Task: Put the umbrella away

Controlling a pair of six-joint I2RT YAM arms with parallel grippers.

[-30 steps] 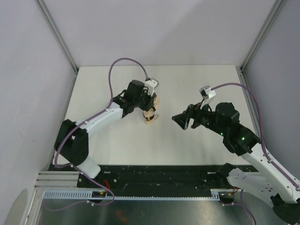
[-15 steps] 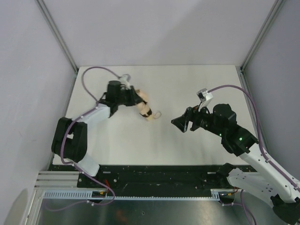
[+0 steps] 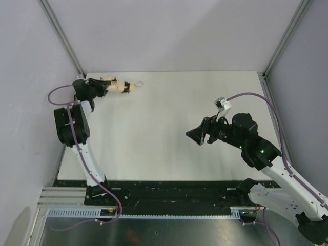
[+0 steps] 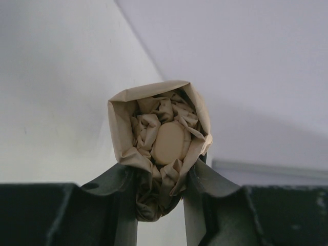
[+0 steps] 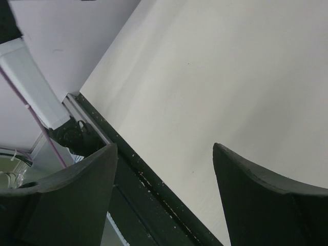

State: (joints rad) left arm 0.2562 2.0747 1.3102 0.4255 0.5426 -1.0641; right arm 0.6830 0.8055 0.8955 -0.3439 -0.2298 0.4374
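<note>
A white table (image 3: 169, 154) sits between pale grey walls (image 3: 174, 31).

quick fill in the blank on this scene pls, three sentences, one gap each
1. The left gripper holds the folded beige fabric umbrella near the far-___ corner of the white table.
2. The right gripper is ___ and empty.
3. The umbrella's thin wrist loop points toward the table's ___ side.

Missing words: left; open; right

Nothing readable anywhere here, no text, labels, brands or numbers show up in any of the views
</note>
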